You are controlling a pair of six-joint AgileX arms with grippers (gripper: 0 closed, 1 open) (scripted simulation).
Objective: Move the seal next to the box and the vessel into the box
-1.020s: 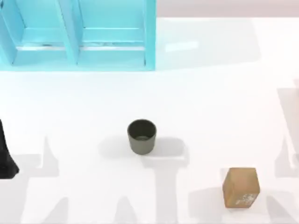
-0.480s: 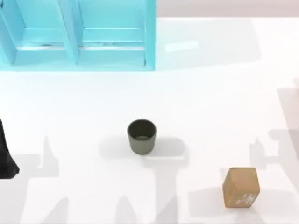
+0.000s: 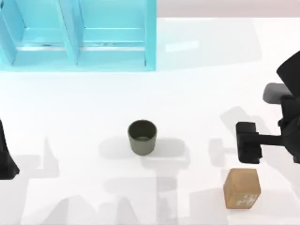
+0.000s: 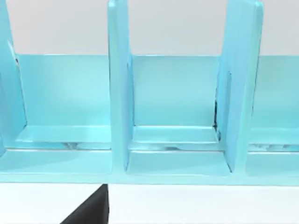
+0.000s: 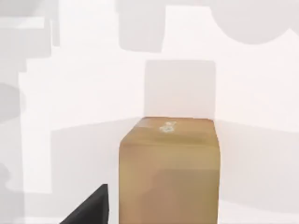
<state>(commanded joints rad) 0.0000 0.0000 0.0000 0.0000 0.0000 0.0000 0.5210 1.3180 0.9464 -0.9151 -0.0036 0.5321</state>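
Observation:
The seal [image 3: 241, 188], a tan wooden block with a faint white mark, stands near the front right of the table and looms close in the right wrist view [image 5: 169, 168]. My right gripper [image 3: 248, 143] hangs over the table just behind the seal, toward the back, apart from it. The vessel [image 3: 142, 137], a dark olive cup, stands upright at the table's middle. The light-blue box [image 3: 150, 37] with compartments sits at the back left; its dividers [image 4: 119, 93] face the left wrist camera. My left arm [image 3: 5, 159] is parked at the left edge.
The white tabletop [image 3: 206, 84] stretches between the box and the right arm. Grey arm shadows lie across the front of the table.
My right arm has come in from the right edge, and its gripper now hangs just behind the seal. Cup, seal and left arm have not moved.

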